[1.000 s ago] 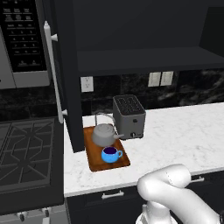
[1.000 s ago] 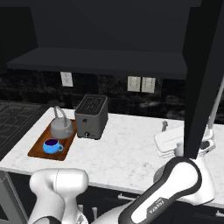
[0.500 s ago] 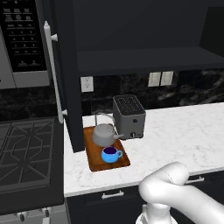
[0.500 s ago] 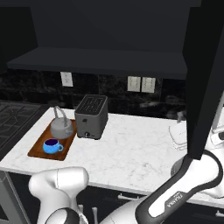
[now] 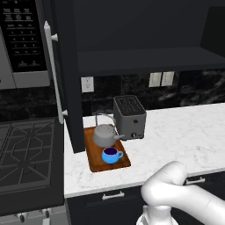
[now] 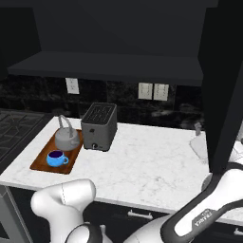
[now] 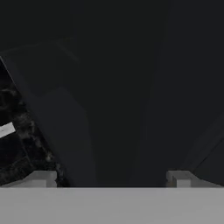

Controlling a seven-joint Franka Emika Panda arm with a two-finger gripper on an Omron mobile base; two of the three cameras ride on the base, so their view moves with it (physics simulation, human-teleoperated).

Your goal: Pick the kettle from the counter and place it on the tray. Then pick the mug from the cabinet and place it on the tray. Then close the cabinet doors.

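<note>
Reddish-brown wood of the tray [image 5: 96, 163] sat on the white marble counter [image 5: 176, 132], carrying the grey kettle [image 5: 104, 135] at the back and the blue mug [image 5: 111, 155] just in front of it, with the dark toaster [image 5: 129, 117] just beside the tray. Both cabinet doors [image 5: 66, 74] stood open. Close to a dark door panel, the end effector [image 7: 112, 179] had its fingers spread wide and empty.

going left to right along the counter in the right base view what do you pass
tray holding the mug and kettle → toaster → bare stretch of counter → open right cabinet door
</note>
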